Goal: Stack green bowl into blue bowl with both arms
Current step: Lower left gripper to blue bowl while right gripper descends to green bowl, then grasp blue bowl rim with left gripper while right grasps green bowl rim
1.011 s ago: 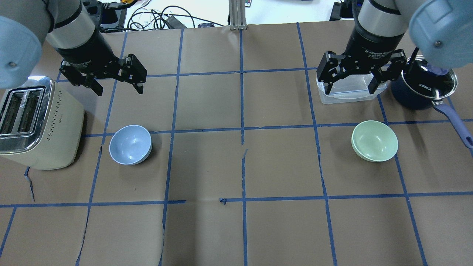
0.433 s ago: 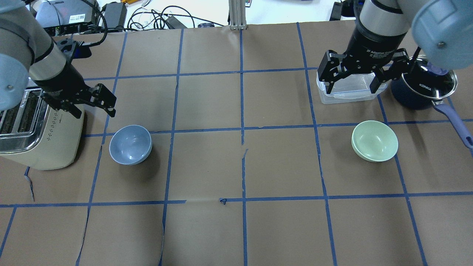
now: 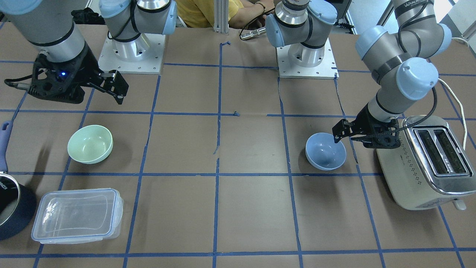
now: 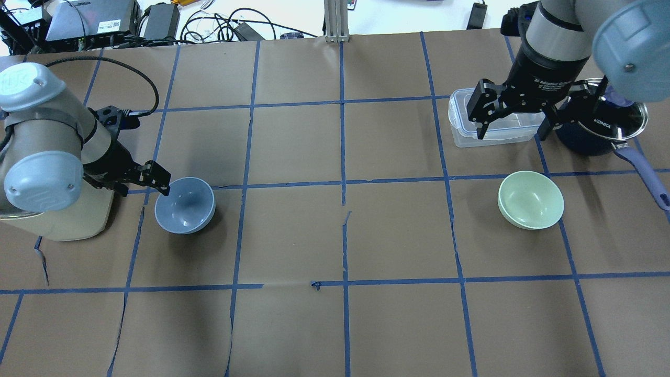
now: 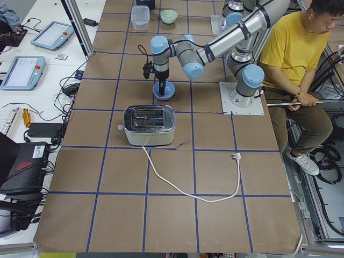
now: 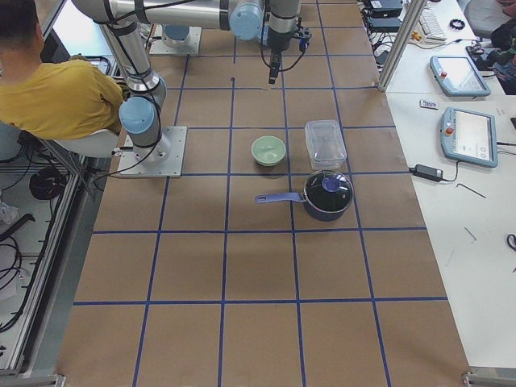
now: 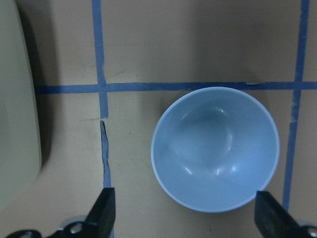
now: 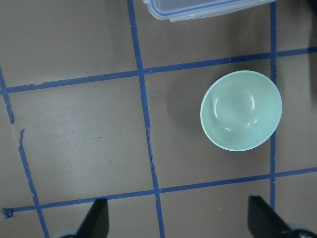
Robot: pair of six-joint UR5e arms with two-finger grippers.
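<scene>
The blue bowl [image 4: 185, 204] stands upright on the paper beside the toaster; it also shows in the front view [image 3: 325, 151] and the left wrist view [image 7: 215, 148]. My left gripper [image 4: 142, 186] is open and well above the table by the toaster and the bowl, gripping nothing. The green bowl [image 4: 530, 199] stands upright on the other side of the table and shows in the right wrist view [image 8: 241, 110]. My right gripper [image 4: 513, 131] is open and empty, raised high near the green bowl.
A cream toaster [image 4: 78, 220] stands close beside the blue bowl, under my left arm. A clear plastic container [image 3: 76, 216] and a dark navy pot [image 4: 602, 125] with a long handle stand beyond the green bowl. A person sits behind the robot [image 5: 293, 48].
My left arm has swung down and to the left, still well above the table. My right gripper has shifted slightly to the right. Both stay open.
</scene>
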